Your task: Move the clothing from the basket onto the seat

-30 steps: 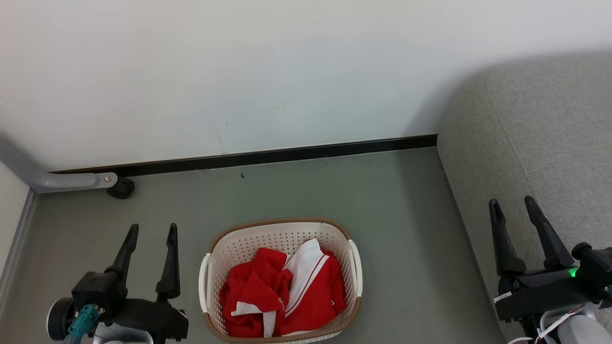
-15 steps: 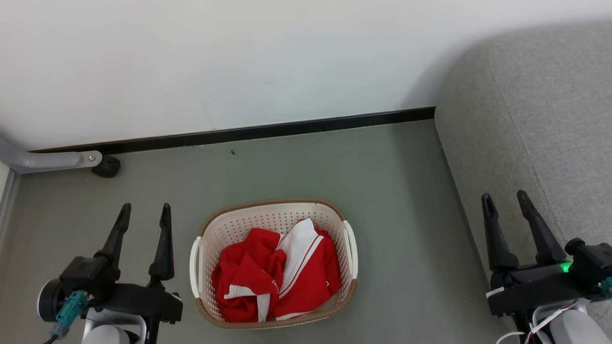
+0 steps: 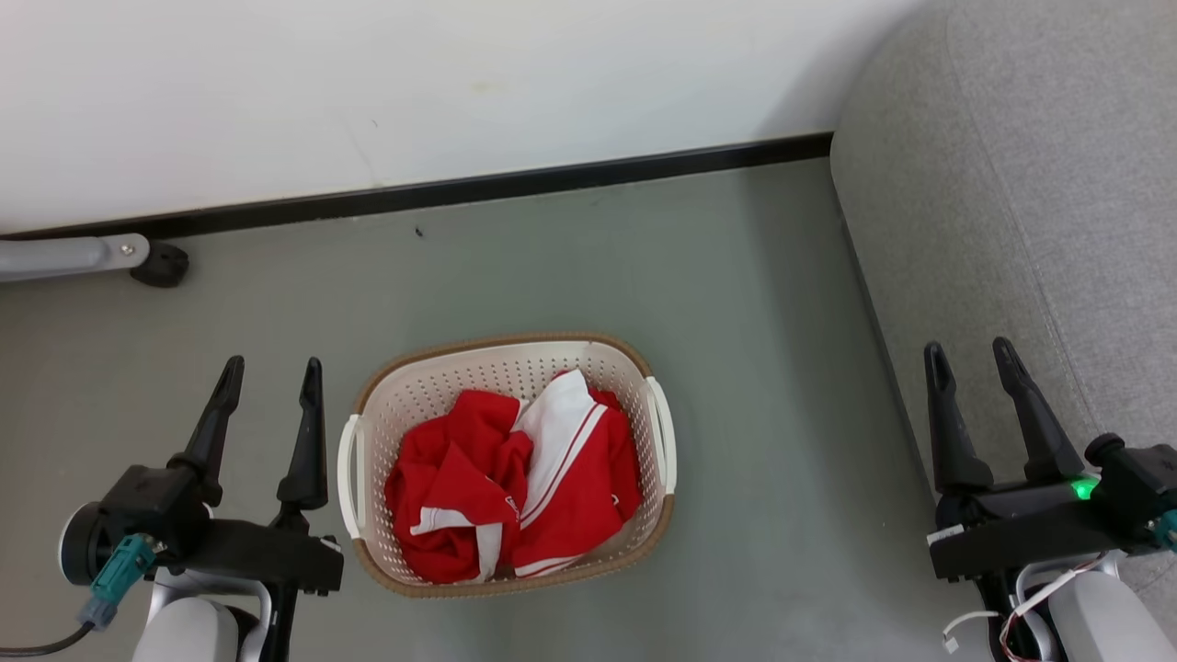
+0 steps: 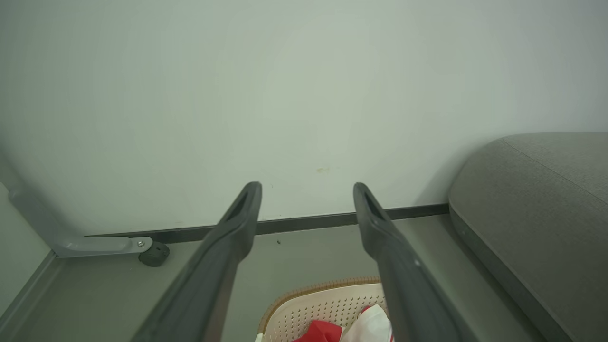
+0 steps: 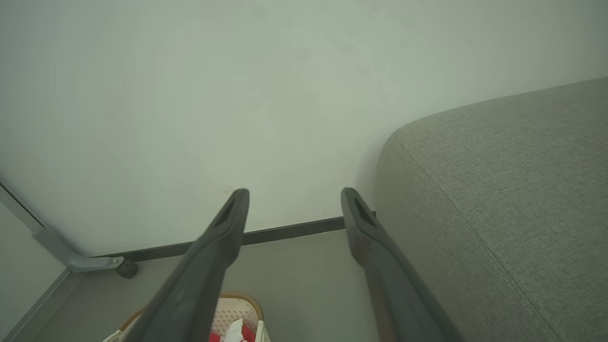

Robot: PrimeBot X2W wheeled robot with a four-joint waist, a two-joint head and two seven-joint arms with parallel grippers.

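The only lettering is a pair of small white marks on the red cloth, one near the fold of the left-hand garment and one on the side of the right-hand garment. Both are too small to read.

The clothing (image 3: 570, 487) is a crumpled heap of red fabric with white trim and a broad white panel edged by thin red stripes. It lies inside the oval cream-white perforated plastic basket (image 3: 441, 391), which has a brown rim and white side handles. The basket stands on the grey-green floor (image 3: 754, 303), well apart from the white wall (image 3: 460, 74) and its black skirting strip (image 3: 552, 179). To the robot's right of the basket, across a band of floor, rises the large light grey fabric-upholstered seat (image 3: 1057, 184), with a rounded corner and a seam running along it.

The left pincer (image 3: 273, 366), with its two long dark fingers, is spread wide and holds nothing. It hangs above the floor just to the left of the basket, apart from both the basket and the clothing. The right pincer (image 3: 967, 349) is likewise spread wide and empty. It is poised at the seat's edge, well apart from the basket, and a small green light (image 3: 1085, 487) glows on its wrist.

At the far left, a grey metal leg (image 3: 64, 256) with a black foot (image 3: 164, 265) rests on the floor close to the skirting strip.
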